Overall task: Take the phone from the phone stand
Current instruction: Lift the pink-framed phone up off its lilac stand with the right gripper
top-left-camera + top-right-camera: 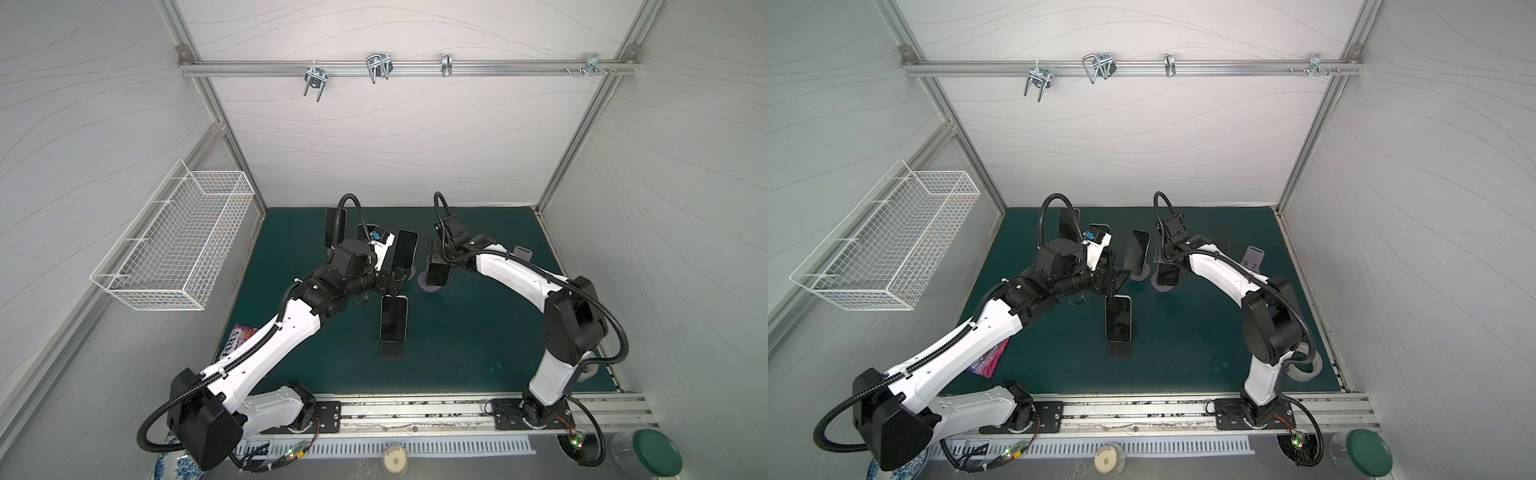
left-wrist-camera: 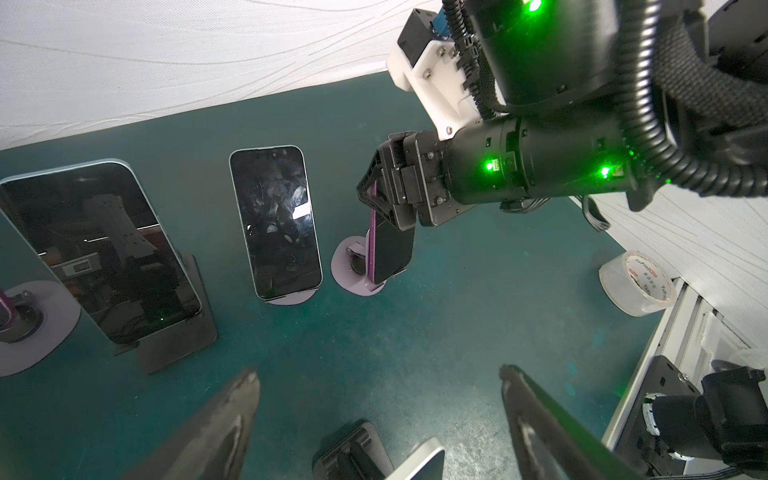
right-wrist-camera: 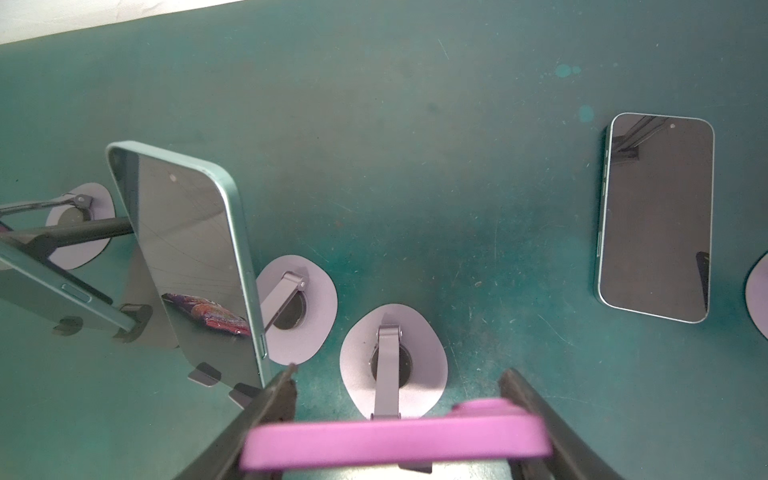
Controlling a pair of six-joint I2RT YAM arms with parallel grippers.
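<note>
Purple phone (image 3: pixel 395 442), seemingly between right jaws

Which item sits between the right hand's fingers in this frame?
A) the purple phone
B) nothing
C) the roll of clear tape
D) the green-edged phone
A: in the right wrist view the right hand has a finger against each end of the purple phone, just above its lavender stand.
</note>
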